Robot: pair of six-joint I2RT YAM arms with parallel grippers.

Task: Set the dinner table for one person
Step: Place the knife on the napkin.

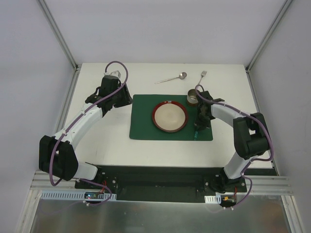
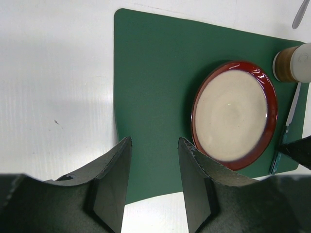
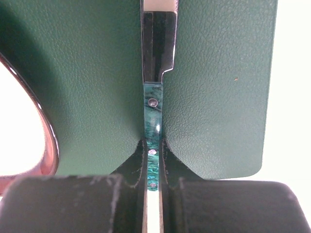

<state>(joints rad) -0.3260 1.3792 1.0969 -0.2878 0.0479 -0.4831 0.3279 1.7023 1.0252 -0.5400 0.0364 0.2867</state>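
On the right strip of the dark green placemat (image 1: pixel 143 121), the right gripper (image 1: pixel 198 127) is closed tight on the green handle of a table knife (image 3: pixel 154 116), and its two fingers press the handle from both sides. The steel blade points away from the arm bases and runs along the right edge of the mat, just beside the red-rimmed plate (image 1: pixel 169 117) that sits in the middle of the mat. The knife touches the mat. The left gripper (image 2: pixel 154 145) hangs over the left edge of the mat with its jaws about half apart and nothing between them. The dinner table (image 1: pixel 112 145), white and matte, lies under everything and reaches to the metal rails at both sides. A small brown cup (image 1: pixel 193 97) stands at the far right corner of the mat. Beyond the mat, on the bare white top, lie a spoon (image 1: pixel 171 78) and, to its right, a fork (image 1: pixel 203 75), apart from each other.
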